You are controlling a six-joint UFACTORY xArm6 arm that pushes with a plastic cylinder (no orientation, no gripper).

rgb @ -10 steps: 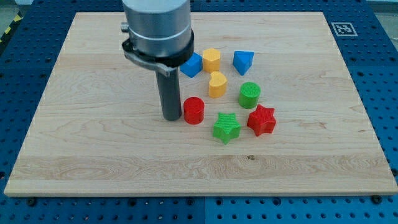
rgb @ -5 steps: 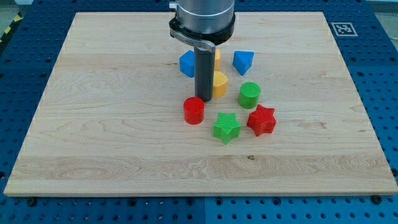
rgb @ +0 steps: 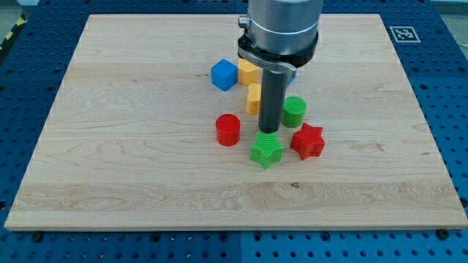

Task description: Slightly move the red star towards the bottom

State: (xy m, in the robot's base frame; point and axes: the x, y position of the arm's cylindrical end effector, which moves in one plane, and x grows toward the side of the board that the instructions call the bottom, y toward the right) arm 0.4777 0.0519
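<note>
The red star (rgb: 308,141) lies on the wooden board (rgb: 110,146), right of centre. My tip (rgb: 268,131) stands just above the green star (rgb: 266,150), up and to the left of the red star, with a small gap to it. The green cylinder (rgb: 294,112) sits right of the rod, above the red star. The red cylinder (rgb: 228,130) is left of my tip.
A blue cube (rgb: 224,74) lies at the upper left of the group. Two yellow blocks (rgb: 248,71) (rgb: 253,98) are partly hidden behind the rod. The blue block seen earlier at the right is mostly hidden by the arm. A marker tag (rgb: 404,33) sits at the board's top right corner.
My tip has moved to the right, from left of the red cylinder, past the yellow blocks, to just above the green star. The blocks have not moved.
</note>
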